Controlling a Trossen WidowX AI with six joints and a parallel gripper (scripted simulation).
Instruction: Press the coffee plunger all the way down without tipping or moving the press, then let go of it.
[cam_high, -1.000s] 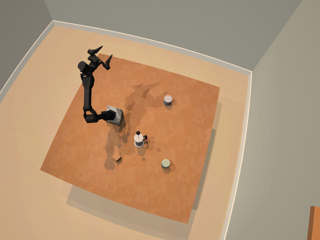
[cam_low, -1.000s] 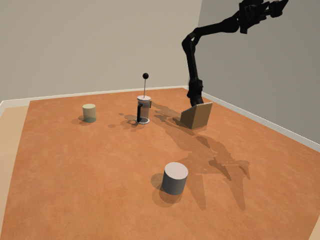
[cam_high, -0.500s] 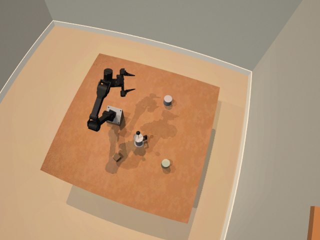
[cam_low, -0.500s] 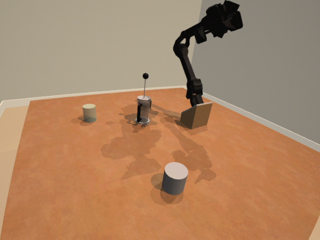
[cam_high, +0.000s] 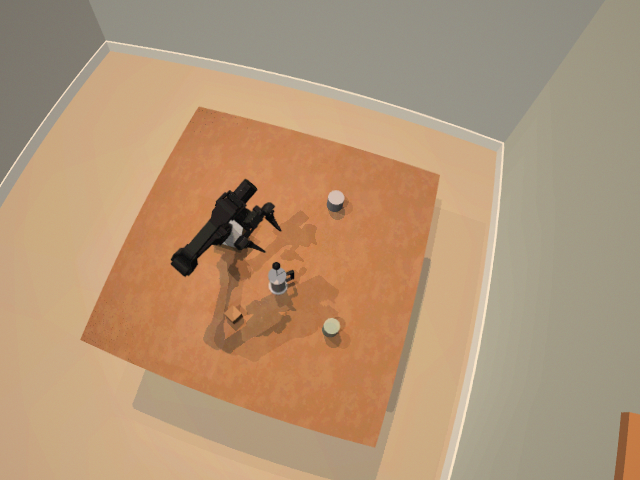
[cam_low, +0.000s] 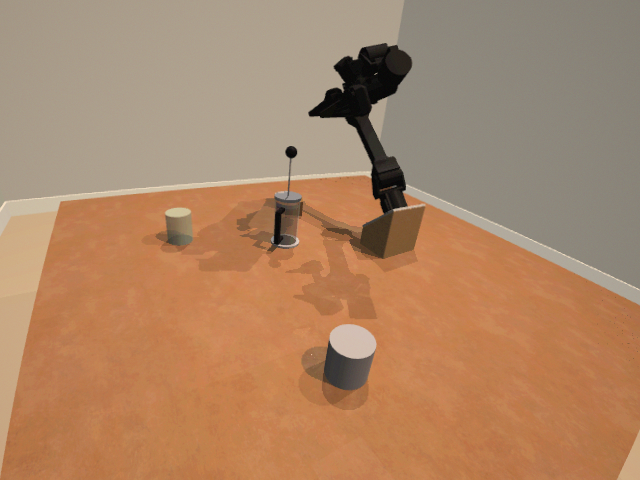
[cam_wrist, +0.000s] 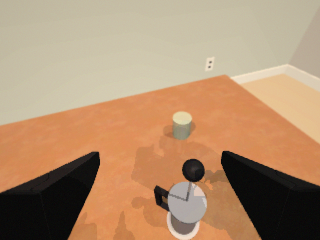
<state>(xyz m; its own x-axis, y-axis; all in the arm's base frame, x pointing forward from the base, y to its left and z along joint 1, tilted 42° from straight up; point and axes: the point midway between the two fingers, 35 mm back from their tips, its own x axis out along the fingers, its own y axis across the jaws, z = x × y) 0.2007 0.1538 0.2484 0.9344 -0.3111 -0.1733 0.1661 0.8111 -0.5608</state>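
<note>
High up and still short of the glass coffee press (cam_low: 286, 219) with its raised black ball-topped plunger (cam_low: 291, 151), I held my black claw (cam_low: 324, 107) wide open, empty, not yet lined up to press straight.

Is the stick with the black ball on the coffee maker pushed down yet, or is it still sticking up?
Still up. The black ball knob stands high on its thin rod above the glass coffee press, untouched.
</note>
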